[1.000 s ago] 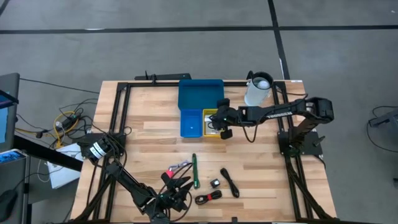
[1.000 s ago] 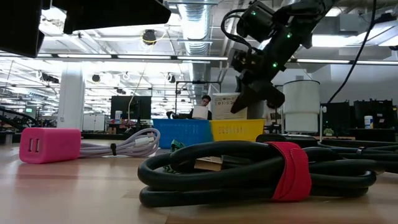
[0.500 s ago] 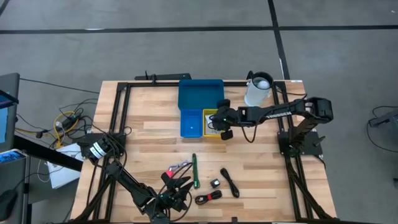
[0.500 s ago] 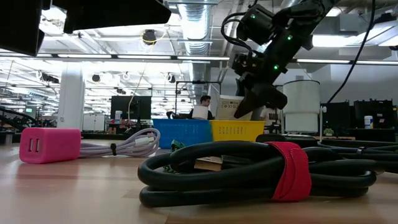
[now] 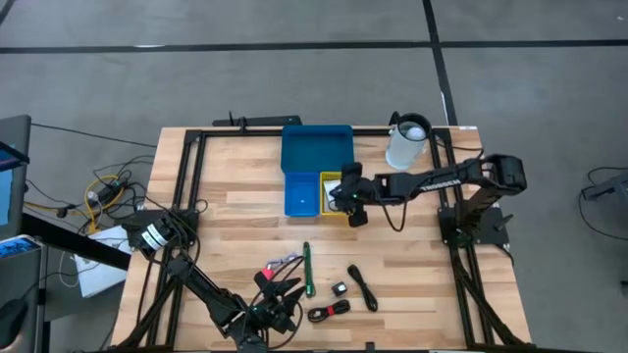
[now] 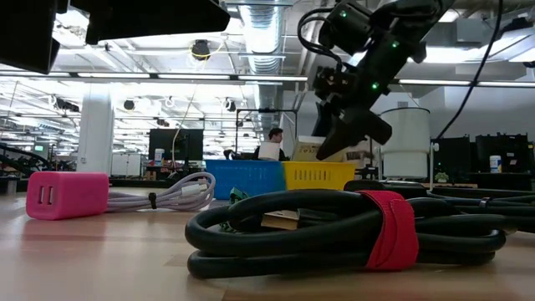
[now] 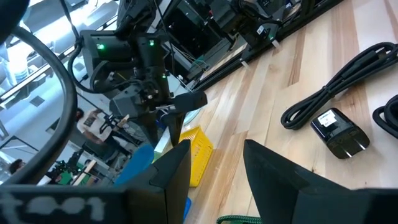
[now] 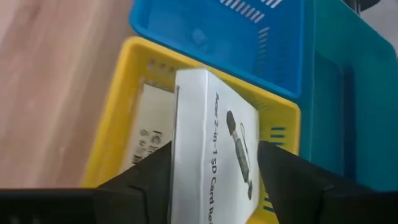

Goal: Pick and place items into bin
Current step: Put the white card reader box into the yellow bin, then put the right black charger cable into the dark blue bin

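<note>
My right gripper hangs open over the yellow bin, pointing down. A white printed card box stands slanting in that bin between its fingers, over another white card. The yellow bin adjoins the small blue bin and the wide blue tray. My left gripper waits open at the table's near edge with nothing between its fingers. Near it lie a green-tipped pen, a pink block with a grey cord, a black cable with a red strap, a black cord and a tiny black piece. My right gripper's fingers stand on either side of the white card box's long edges, coming from above. Whether they touch it, I cannot tell. The box slants, its lower end inside the yellow bin.
A white pitcher stands at the far right, just behind my right arm. A black metal frame runs along the table's edges. Bare wood lies left of the bins.
My right gripper has shifted a little toward the table's near edge over the yellow bin. The white card box, upright in the low view a second ago, has tipped to a slant and sunk lower toward the yellow bin's rim.
</note>
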`<state>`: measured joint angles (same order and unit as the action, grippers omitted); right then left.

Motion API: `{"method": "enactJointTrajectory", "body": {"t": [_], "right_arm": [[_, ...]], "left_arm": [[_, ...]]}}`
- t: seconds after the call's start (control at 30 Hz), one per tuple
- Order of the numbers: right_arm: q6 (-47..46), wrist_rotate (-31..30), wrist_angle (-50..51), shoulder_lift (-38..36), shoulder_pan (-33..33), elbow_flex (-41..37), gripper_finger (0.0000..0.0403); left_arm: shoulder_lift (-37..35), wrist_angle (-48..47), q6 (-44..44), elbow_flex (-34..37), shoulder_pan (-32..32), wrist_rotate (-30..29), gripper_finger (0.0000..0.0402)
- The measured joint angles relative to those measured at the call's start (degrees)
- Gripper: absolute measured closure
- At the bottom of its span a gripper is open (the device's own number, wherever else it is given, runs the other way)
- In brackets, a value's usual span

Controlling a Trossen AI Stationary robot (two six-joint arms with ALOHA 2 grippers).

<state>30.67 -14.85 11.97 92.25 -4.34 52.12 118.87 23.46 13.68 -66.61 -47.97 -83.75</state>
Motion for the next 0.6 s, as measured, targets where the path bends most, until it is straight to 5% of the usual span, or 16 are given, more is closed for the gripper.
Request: {"method": "enactJointTrajectory", "body": {"t": [0.6], "right_arm": [[-6.21,-2.21,9.49,-0.11,7.22,5.78,0.0163]], "left_arm": [[0.02,0.0,-1.02,0.0,0.0,0.01,0.026]]}}
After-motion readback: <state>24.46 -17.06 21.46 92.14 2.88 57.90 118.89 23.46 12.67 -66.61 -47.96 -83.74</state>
